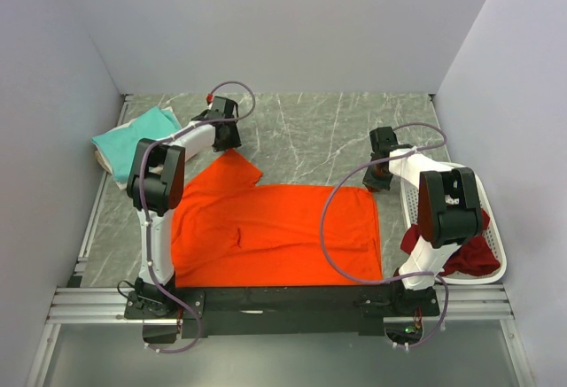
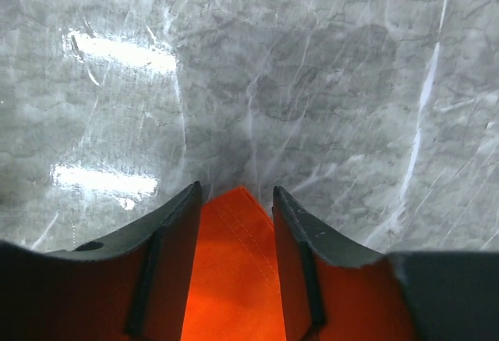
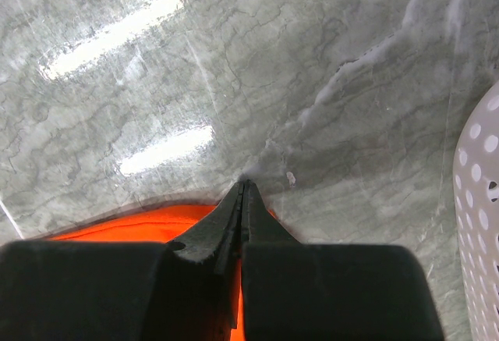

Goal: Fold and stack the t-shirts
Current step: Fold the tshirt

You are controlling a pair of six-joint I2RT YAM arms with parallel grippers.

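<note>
While my left gripper gapes astride a sleeve of the orange t-shirt and my right gripper sits closed at its hem, I risk a lopsided fold.

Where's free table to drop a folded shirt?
Bare marble table: the far strip beyond the orange t-shirt, and a smaller patch at the left edge, nearer than the teal t-shirt. Crowded: centre-near, and right by the basket.
</note>
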